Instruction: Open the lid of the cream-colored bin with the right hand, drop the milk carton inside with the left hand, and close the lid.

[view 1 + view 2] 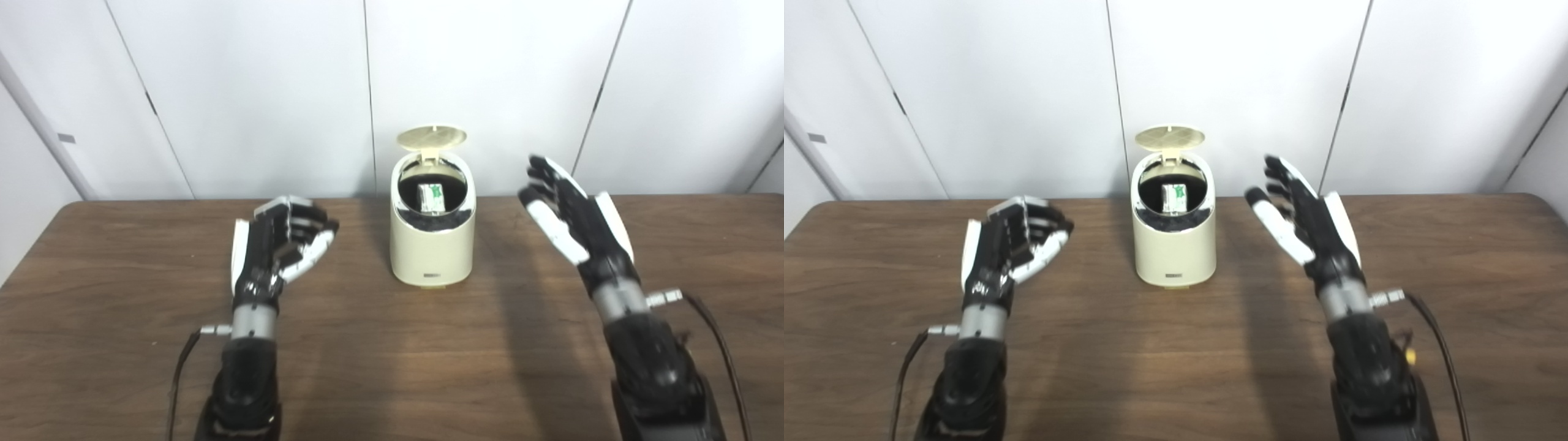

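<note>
Cream-colored bin (432, 245) stands on the brown wooden table (380, 355) with its lid (431, 137) tipped up at the back. Inside sits the milk carton (431, 197), white with green print too blurred to read. A small dark label low on the bin's front is also illegible. Left hand (278, 245) holds nothing, fingers curled loosely. Right hand (572, 217) is raised, fingers spread and empty.

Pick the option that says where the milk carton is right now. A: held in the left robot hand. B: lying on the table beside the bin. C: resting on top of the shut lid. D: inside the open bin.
D: the milk carton shows inside the cream-colored bin, whose lid stands raised, while the left robot hand holds nothing.
</note>
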`<state>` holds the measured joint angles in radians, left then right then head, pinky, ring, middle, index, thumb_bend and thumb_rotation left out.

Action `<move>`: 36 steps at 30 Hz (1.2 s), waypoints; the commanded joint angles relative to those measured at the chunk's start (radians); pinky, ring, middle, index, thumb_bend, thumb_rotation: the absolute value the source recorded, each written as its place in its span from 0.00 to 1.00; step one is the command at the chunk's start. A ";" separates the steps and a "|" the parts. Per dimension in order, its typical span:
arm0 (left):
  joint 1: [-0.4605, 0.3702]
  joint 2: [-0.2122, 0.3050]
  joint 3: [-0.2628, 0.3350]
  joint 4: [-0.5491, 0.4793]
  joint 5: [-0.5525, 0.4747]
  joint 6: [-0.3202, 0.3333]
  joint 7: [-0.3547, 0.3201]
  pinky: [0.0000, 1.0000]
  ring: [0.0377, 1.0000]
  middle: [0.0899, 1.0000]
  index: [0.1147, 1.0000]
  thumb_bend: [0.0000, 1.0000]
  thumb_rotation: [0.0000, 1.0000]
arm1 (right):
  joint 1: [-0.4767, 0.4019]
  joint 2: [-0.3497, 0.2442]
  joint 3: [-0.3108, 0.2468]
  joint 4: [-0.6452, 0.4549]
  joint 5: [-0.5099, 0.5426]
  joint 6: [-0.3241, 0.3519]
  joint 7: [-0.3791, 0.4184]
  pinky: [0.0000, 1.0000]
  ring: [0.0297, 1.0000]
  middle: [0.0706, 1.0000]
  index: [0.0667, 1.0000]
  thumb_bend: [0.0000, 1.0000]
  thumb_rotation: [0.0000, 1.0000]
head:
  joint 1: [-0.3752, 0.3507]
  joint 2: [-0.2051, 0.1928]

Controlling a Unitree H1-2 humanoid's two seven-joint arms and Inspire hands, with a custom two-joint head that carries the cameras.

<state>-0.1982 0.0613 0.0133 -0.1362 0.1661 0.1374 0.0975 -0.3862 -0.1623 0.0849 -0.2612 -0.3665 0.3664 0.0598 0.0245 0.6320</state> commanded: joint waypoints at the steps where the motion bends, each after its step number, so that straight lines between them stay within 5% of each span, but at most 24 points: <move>1: -0.002 0.021 0.002 -0.043 -0.029 -0.018 -0.036 0.57 0.61 0.65 0.67 0.47 0.56 | -0.074 -0.017 0.016 0.002 -0.029 -0.033 0.006 0.82 0.89 0.93 0.92 0.51 0.87 | 0.001 -0.004; 6: 0.051 0.024 0.012 -0.047 -0.092 -0.010 -0.078 0.67 0.72 0.76 0.78 0.46 0.68 | -0.154 -0.055 0.058 0.083 -0.080 -0.064 0.010 0.83 0.91 0.95 0.93 0.51 0.91 | -0.010 -0.015; 22: 0.168 -0.021 0.007 -0.062 -0.132 -0.028 -0.079 0.83 0.84 0.87 0.89 0.48 0.73 | -0.377 -0.127 0.201 0.253 -0.229 -0.137 0.070 0.83 0.90 0.90 0.90 0.55 0.99 | -0.015 -0.025; 30: 0.190 -0.032 0.002 -0.072 -0.135 -0.020 -0.080 0.86 0.86 0.88 0.90 0.46 0.72 | -0.410 -0.164 0.264 0.229 -0.358 -0.151 0.125 0.90 0.95 0.89 0.86 0.60 1.00 | -0.015 -0.018; 36: 0.191 -0.034 -0.008 -0.080 -0.116 -0.004 -0.073 0.90 0.86 0.87 0.89 0.46 0.74 | -0.411 -0.203 0.294 0.152 -0.460 -0.157 0.198 0.87 0.94 0.84 0.82 0.59 0.97 | -0.016 -0.016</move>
<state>0.0046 0.0280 0.0083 -0.1835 0.0394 0.1406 0.0249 -0.7337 -0.3454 0.3816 -0.0668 -0.7931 0.2329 0.2576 0.0077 0.6151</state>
